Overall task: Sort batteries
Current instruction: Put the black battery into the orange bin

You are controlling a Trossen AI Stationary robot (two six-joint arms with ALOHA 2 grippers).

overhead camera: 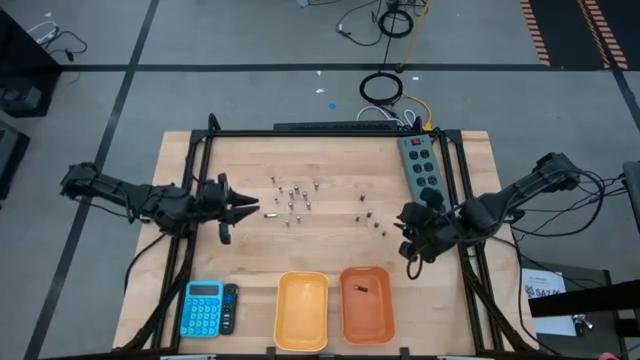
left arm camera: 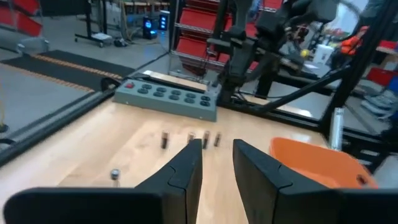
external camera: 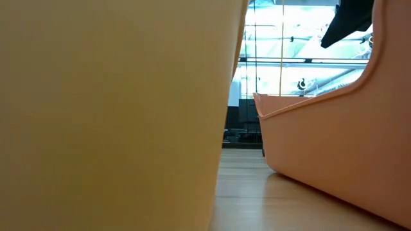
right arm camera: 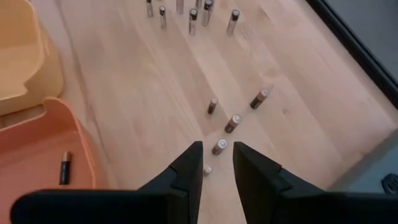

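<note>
Filling the middle of the high view, the wooden table (overhead camera: 250, 250) carries everything else. Both dark arms reach in over it: the left gripper (overhead camera: 247, 208) sits at centre left, its fingers (left arm camera: 186, 171) parted by a narrow gap with nothing between them; the right gripper (overhead camera: 408, 240) hangs at centre right, equally slightly open and empty, its fingertips (right arm camera: 189, 165) poised well above a few batteries. A grey power strip (overhead camera: 421, 165) lies along the upper right of the table. At the bottom edge stand a yellow bin (overhead camera: 302, 310) and, just beside it on the right, an orange bin (overhead camera: 366, 303); a blue calculator (overhead camera: 202, 308) lies at lower left with a small dark device, possibly a remote, just beside it. The batteries (overhead camera: 291, 192) stand scattered mid-table, between the grippers, with a smaller group (right arm camera: 235, 112) nearer the right gripper. One dark battery (right arm camera: 64, 168) lies inside the orange bin.
</note>
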